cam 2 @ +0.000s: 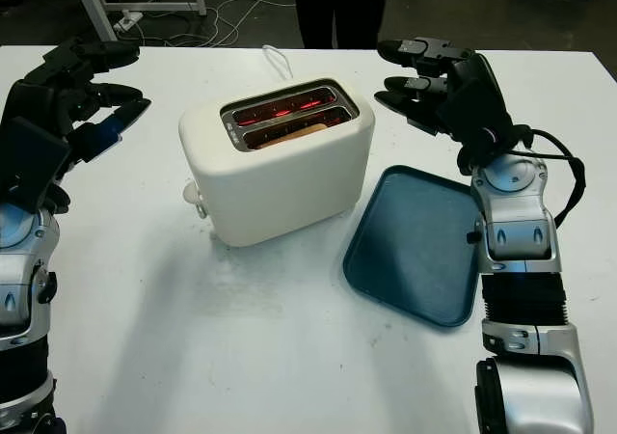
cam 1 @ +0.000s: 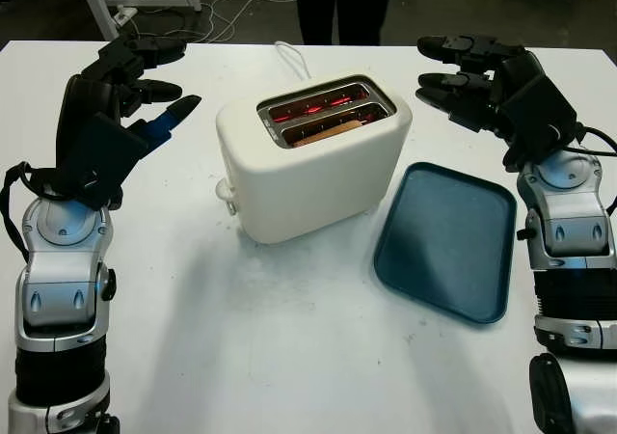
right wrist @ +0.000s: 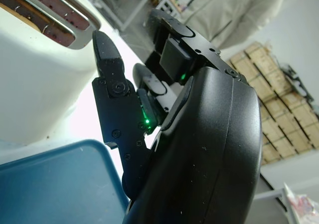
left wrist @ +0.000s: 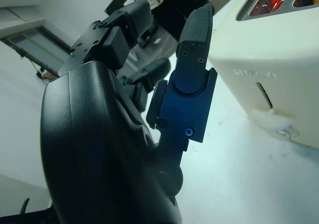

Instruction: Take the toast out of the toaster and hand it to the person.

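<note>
Approach step, judged. Fingers of the right hand open, empty, near the toaster; left hand open opposite. Next move calls for a pinch into the near slot. Toast: a brown edge, sunk beside glowing elements, on the counter.

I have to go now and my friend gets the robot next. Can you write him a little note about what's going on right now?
Left hand: open, in the air left of the toaster, holding nothing.
Right hand: open, in the air right of the toaster, above the far end of the tray, holding nothing.
Toaster: middle of the table, slots glowing red. Toast sits low in the nearer slot.
Blue tray: right of the toaster, nothing on it.
Person: standing at the far edge of the table.
Done: nothing yet.
Left: grab the toast, lift it out, hand it to the person.
</note>
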Controlling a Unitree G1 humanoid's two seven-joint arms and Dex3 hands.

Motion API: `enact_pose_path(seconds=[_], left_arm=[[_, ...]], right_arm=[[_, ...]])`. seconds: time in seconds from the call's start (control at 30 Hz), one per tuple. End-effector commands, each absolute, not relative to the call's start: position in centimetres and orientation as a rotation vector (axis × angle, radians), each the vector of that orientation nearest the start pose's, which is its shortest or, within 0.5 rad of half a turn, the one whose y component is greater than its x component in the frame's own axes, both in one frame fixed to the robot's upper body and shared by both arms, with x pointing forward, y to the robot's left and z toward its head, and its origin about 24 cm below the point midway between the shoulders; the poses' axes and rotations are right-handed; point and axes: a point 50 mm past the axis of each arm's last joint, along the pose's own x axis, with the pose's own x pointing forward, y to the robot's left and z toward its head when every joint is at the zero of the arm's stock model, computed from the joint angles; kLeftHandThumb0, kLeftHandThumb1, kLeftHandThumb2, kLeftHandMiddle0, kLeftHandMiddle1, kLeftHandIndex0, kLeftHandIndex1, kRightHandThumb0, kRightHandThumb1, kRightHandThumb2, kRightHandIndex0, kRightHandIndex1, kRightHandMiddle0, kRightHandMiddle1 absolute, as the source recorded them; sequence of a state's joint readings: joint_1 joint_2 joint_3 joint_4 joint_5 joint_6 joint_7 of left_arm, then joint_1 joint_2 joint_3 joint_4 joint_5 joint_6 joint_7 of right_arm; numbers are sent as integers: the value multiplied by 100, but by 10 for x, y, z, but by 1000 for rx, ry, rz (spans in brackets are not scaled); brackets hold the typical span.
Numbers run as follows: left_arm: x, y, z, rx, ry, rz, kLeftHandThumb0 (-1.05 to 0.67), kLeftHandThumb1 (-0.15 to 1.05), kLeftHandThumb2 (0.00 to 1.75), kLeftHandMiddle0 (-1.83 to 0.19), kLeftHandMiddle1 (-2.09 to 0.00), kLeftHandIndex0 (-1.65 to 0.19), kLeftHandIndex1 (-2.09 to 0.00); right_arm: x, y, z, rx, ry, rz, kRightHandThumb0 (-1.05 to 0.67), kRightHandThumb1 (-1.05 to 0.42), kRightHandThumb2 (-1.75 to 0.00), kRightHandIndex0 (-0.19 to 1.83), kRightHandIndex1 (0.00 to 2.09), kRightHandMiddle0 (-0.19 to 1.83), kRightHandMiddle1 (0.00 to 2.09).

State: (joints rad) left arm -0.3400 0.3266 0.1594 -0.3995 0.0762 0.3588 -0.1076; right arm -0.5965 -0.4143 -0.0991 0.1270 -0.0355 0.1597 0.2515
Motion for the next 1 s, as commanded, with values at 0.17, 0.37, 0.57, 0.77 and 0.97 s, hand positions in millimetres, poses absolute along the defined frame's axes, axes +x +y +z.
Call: enact_pose_path(seconds=[0.17,0.37,0.57,0.77,0.97], left_arm=[[277,202,210,393,-402,56,-48,92,9,-35,-98,-39,-62],[277,202,210,396,-400,55,-48,92,10,-35,-98,-39,-62],[276,202,209,397,-399,57,-50,92,9,-36,-96,-39,-62],[276,202,209,393,-397,57,-49,92,9,-36,-95,-40,-61],[275,202,209,395,-393,62,-48,92,9,-37,-94,-40,-61]], right_arm=[[343,-203,204,-437,-315,130,-32,-86,0,81,4,77,0],[342,-203,204,-433,-309,130,-32,-86,0,81,4,77,0],[343,-203,203,-437,-298,127,-33,-86,0,81,4,77,0],[343,-204,203,-441,-294,127,-35,-85,0,82,4,78,0],[343,-203,202,-435,-297,131,-34,-85,0,81,4,78,0]])
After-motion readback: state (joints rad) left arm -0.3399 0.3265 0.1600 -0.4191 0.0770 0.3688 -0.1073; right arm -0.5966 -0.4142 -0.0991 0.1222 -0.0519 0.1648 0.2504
